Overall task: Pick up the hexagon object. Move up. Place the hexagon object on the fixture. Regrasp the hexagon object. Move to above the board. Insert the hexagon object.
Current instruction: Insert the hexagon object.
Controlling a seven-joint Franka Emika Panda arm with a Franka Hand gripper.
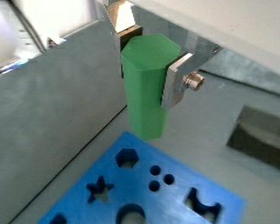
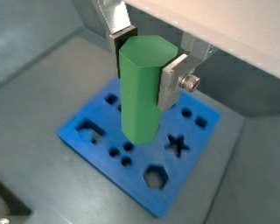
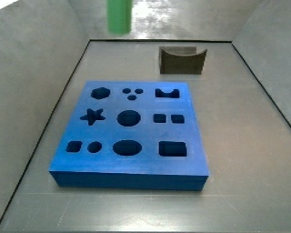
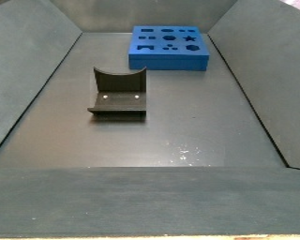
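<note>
In both wrist views my gripper [image 1: 149, 74] [image 2: 145, 70] is shut on the upper part of the hexagon object [image 1: 146, 96] [image 2: 140, 105], a bright green bar hanging upright. Its lower end hovers well above the blue board [image 1: 171, 203] [image 2: 209, 131] with its dark shaped cutouts. In a side view the green bar [image 3: 117, 16] shows at the top of the picture, beyond the board's [image 3: 148, 132] far edge; the fingers are cut off there. The dark notched fixture [image 3: 182, 61] [image 4: 117, 94] stands empty on the floor, apart from the board [image 4: 168, 58].
Grey sloping walls [image 3: 45, 100] [image 4: 34, 84] enclose the floor on all sides. A wall panel [image 1: 55, 114] stands close beside the held bar in a wrist view.
</note>
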